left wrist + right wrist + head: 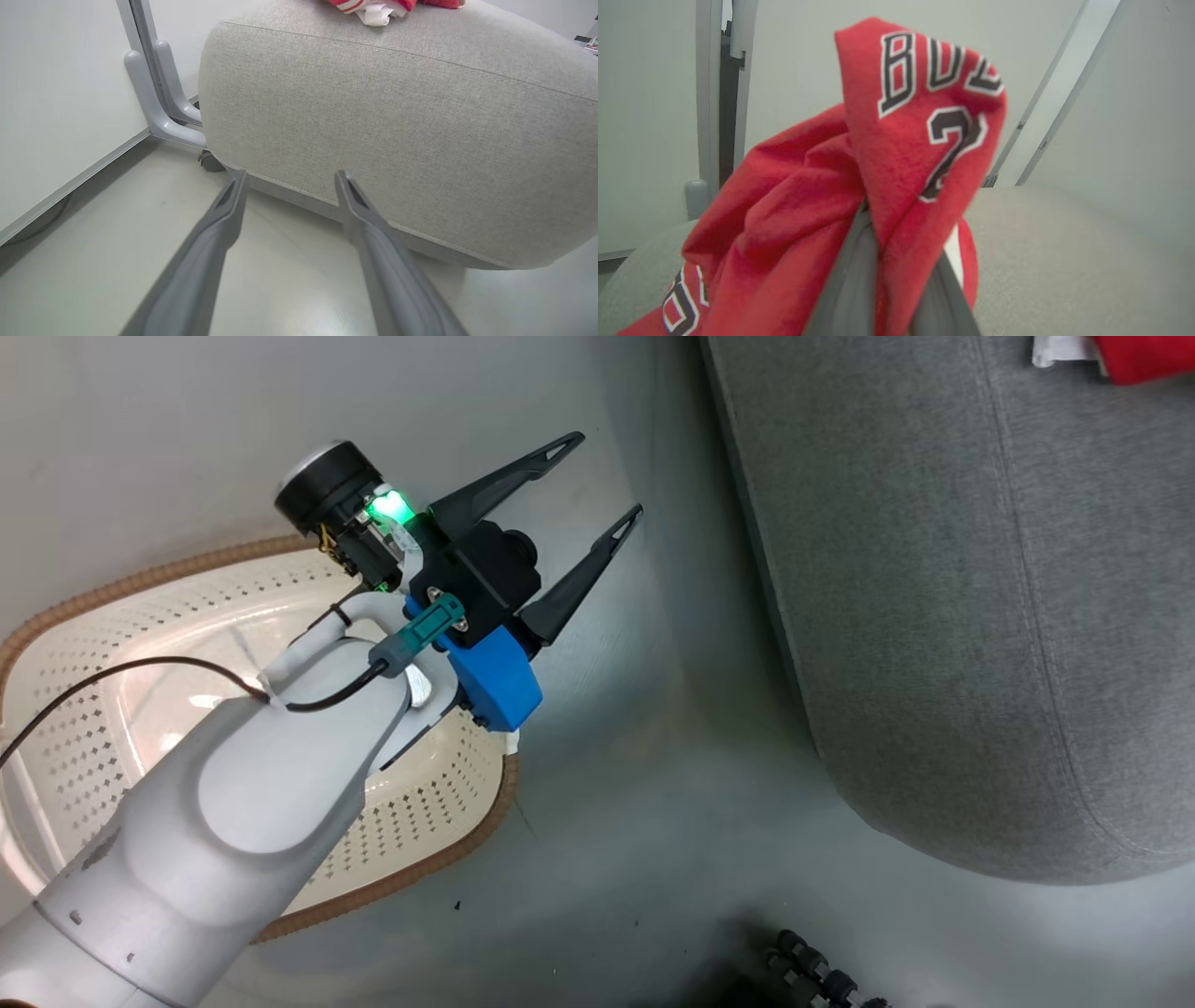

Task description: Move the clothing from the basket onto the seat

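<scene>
The grey seat (980, 616) stands just beside the cream basket (84, 747), its bowl half hidden by the left arm (233, 803). Red clothing (808, 196), by its look soft, light and limp, bunches above the seat, pinched at a thick fold by the right fingers (850, 280), their tips buried. The left fingers (504, 481) are spread and empty.

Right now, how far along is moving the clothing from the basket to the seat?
Nearly done, apparently. The visible part of the basket looks empty, and some clothing lies on the seat. The right gripper is shut on a red jersey over the seat; releasing it is left. The left gripper hangs open.
</scene>
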